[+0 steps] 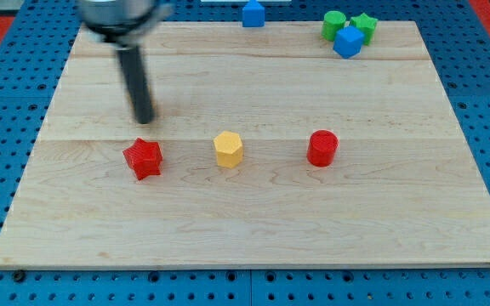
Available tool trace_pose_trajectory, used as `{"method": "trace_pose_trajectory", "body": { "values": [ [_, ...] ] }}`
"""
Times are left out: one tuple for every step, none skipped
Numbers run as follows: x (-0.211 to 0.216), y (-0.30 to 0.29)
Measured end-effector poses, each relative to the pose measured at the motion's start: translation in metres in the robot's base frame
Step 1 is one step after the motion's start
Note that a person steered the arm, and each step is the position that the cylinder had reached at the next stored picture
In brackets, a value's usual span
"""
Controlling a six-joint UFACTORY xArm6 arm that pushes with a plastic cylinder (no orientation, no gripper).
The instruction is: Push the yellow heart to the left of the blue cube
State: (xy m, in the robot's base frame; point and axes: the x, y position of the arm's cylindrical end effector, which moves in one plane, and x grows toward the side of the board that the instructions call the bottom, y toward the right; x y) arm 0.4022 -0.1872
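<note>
A yellow block [228,149] lies near the middle of the wooden board and looks more hexagonal than heart-shaped. A blue cube [348,41] sits at the view's top right, touching a green cylinder [333,25] and a green star [364,26]. My tip [145,119] moves low over the board at the left. It is just above a red star [144,158] and well to the left of the yellow hexagon, touching neither.
A red cylinder [321,148] stands to the right of the yellow hexagon. A second blue block [253,14] sits at the board's top edge near the middle. The wooden board [253,229] lies on a blue pegboard surface.
</note>
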Motion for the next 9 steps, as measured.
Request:
{"method": "trace_pose_trajectory", "body": {
  "values": [
    [-0.073, 0.008],
    [-0.150, 0.047],
    [-0.132, 0.075],
    [-0.118, -0.045],
    [-0.080, -0.016],
    [-0.113, 0.111],
    [-0.112, 0.130],
    [-0.080, 0.071],
    [-0.070, 0.165]
  ]
}}
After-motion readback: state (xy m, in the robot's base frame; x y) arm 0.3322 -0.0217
